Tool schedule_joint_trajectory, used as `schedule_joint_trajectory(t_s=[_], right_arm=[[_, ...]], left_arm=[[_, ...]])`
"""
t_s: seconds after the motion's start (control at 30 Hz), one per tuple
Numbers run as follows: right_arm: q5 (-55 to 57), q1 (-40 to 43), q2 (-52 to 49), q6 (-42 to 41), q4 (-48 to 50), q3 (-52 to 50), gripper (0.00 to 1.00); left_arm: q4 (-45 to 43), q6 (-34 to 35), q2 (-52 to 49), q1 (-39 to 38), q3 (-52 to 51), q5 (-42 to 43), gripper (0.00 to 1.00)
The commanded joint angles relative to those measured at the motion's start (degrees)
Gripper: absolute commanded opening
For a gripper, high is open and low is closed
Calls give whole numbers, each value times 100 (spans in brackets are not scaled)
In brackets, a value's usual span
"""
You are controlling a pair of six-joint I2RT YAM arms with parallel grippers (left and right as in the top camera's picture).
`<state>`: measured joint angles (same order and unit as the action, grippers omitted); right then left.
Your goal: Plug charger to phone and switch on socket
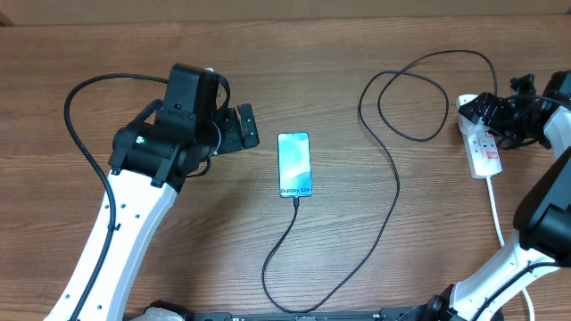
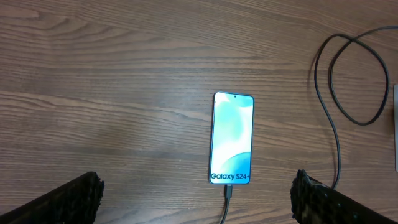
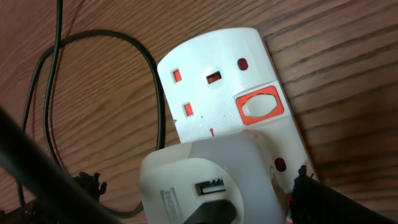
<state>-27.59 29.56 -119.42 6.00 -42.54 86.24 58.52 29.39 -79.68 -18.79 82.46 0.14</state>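
Observation:
The phone point(image 1: 294, 165) lies flat at the table's middle with its blue-teal screen lit. The charger point(image 1: 393, 205), a thin black cable, has its small tip in the phone's near end point(image 2: 229, 190). It loops along the front edge and back up toward the socket point(image 1: 484, 153) at the right. My left gripper point(image 1: 236, 134) hovers open just left of the phone point(image 2: 232, 138), holding nothing. My right gripper point(image 1: 492, 114) is open over the socket's far end. There a white adapter point(image 3: 205, 180) with a black plug sits between its fingers point(image 3: 317, 199), below an orange switch point(image 3: 259, 107).
The socket's white cord point(image 1: 495, 214) runs toward the front right. The black cable forms a wide loop point(image 1: 415, 94) at the back, left of the socket. The cable also shows at the right of the left wrist view point(image 2: 336, 124).

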Motion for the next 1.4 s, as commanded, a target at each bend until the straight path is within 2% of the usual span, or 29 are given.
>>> schedule_joint_trajectory(t_s=[0.0,0.63,0.87,1.37], right_arm=[[-48,-116,-50,-175,-166,-24,100],[181,-138,-50,-173,-236,52,100],[-317,-138,-50,-168,-302,52,100],[-619,-138,-50,-170,-525,39,100]], left_arm=[[-4,-129,17,-37,20,-98,100],[-4,-129,17,-37,20,-98,100],[-4,-129,17,-37,20,-98,100],[-4,-129,17,-37,20,-98,100]])
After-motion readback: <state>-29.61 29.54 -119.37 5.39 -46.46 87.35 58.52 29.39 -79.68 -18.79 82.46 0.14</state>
